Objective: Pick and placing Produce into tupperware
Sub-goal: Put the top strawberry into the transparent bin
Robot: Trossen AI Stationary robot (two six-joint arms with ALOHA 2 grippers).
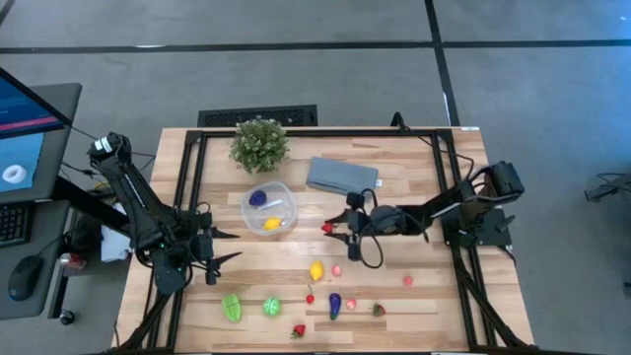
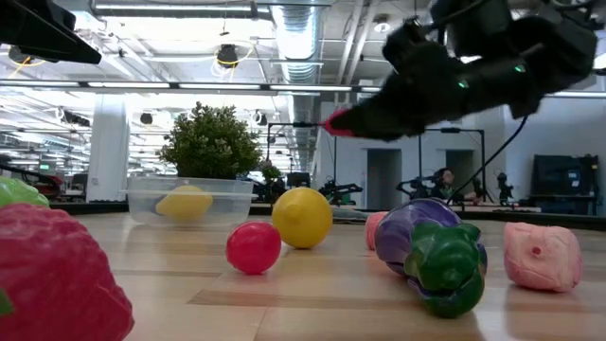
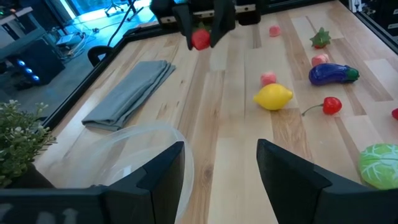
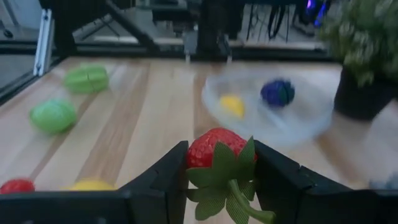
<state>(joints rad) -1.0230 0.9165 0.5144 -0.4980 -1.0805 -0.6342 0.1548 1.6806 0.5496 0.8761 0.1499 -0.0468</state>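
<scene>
Strawberry (image 4: pixel 214 151) sits clamped in my right claw (image 1: pixel 336 231), lifted off the worktop (image 1: pixel 414 177) just right of the tupperware (image 1: pixel 248 207); green leaf cap and stem point toward the wrist camera, red body bumpy. From the left wrist view it shows as a small red lump pinched between the dark fingers. Not over the rim yet, by my read.

Progress: two pieces are in the tupperware already, a purple-blue one (image 1: pixel 258 197) and a yellow one (image 1: pixel 272 224). So roughly a fifth done, I'd judge.

Left on the worktop, near side: lemon (image 1: pixel 316 270), small pink piece (image 1: pixel 336 269), cherry (image 1: pixel 310 297), eggplant (image 1: pixel 334 305), a second strawberry (image 1: pixel 378 309), pink piece (image 1: pixel 407 280) off to the right, green cabbage-like ball (image 1: pixel 272 307), ribbed green piece (image 1: pixel 232 307), and a red piece (image 1: pixel 299 331) at the near edge. About nine to go after this one.

Tupperware is clear, round, shallow, walls translucent, standing left of centre, just near of the potted plant (image 1: pixel 259 143). Folded grey cloth (image 1: pixel 341 176) lies to its right, farther back.

My left claw (image 1: pixel 219 247) waits left of the tupperware, raised, fingers spread with nothing between them.

Next call: carry the strawberry left over the rim and let go.
</scene>
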